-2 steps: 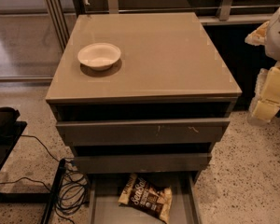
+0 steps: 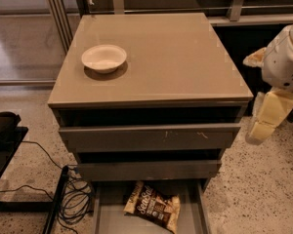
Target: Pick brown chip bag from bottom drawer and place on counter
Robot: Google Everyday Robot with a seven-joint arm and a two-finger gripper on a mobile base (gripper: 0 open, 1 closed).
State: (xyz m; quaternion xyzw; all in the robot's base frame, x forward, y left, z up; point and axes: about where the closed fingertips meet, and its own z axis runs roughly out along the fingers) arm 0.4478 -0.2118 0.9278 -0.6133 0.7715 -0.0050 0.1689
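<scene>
The brown chip bag (image 2: 154,206) lies flat on the grey floor of the open bottom drawer (image 2: 112,218), near its middle, with white "Sea Salt" script facing up. The counter (image 2: 176,57) is the glossy taupe top of the drawer cabinet. My gripper (image 2: 264,118), pale yellow under a white arm, hangs at the right of the cabinet, higher than the counter. It is well above and to the right of the bag and holds nothing I can see.
A white bowl (image 2: 104,57) stands on the left part of the counter. The two upper drawers (image 2: 146,138) are partly pulled out above the bottom drawer. Black cables (image 2: 73,199) and a dark stand (image 2: 2,140) lie on the speckled floor at the left.
My gripper has moved slightly down and to the left, closer to the cabinet's right side. The bag, bowl and drawers have not moved.
</scene>
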